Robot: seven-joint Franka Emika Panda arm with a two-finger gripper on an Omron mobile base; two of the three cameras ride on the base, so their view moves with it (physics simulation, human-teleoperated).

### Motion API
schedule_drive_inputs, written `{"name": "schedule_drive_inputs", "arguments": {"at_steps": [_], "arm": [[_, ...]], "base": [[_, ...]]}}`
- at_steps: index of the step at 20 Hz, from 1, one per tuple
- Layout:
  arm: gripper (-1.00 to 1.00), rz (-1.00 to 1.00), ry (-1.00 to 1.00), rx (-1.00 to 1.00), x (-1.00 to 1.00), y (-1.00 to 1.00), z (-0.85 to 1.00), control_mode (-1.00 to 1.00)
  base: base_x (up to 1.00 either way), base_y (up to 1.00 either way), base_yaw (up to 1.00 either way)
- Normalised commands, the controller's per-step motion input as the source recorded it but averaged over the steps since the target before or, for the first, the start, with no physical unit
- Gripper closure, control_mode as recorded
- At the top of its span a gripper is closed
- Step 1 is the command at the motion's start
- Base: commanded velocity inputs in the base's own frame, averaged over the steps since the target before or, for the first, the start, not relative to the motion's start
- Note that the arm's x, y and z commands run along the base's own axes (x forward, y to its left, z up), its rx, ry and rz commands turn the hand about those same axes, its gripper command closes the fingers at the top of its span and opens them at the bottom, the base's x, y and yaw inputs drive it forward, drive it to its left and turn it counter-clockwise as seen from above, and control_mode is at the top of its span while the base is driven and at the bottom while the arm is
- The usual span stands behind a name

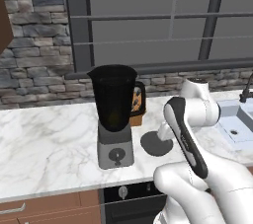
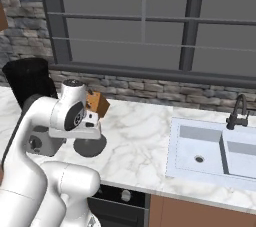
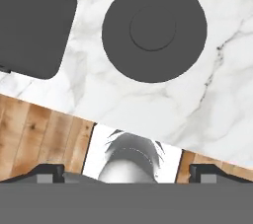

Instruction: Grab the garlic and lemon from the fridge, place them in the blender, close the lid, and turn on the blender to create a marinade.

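Note:
The blender [image 1: 116, 114] stands on the marble counter, its dark jar open at the top and its grey base [image 3: 29, 20] with a round knob facing front. A faint yellowish tint shows low in the jar; I cannot tell whether it is the lemon. The garlic and the fridge are out of view. The lid [image 3: 154, 30], a flat dark grey disc, lies on the counter just right of the blender [image 1: 157, 144]. My gripper [image 3: 127, 173] hangs above the counter's front edge near the lid, open, fingertips [image 3: 49, 171] wide apart with nothing between them.
A wooden knife block [image 1: 137, 100] stands behind the blender by the stone wall. A white sink [image 2: 200, 146] with a dark faucet [image 2: 237, 111] lies to the right. A black oven front [image 1: 123, 193] sits below the counter edge.

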Motion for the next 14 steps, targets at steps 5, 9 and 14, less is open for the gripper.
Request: {"name": "schedule_drive_inputs", "arguments": {"at_steps": [5,9,14], "arm": [[-1.0,0.0,-0.07,-0.05,0.46,0.0,-0.46,-1.0],[-1.0,0.0,0.0,0.0,0.62,0.05,-0.39,-1.0],[-1.0,0.0,0.0,0.0,0.51,0.01,-0.33,-1.0]], "base": [[0.0,0.0,0.0],[0.0,0.0,0.0],[0.0,0.0,0.0]]}}
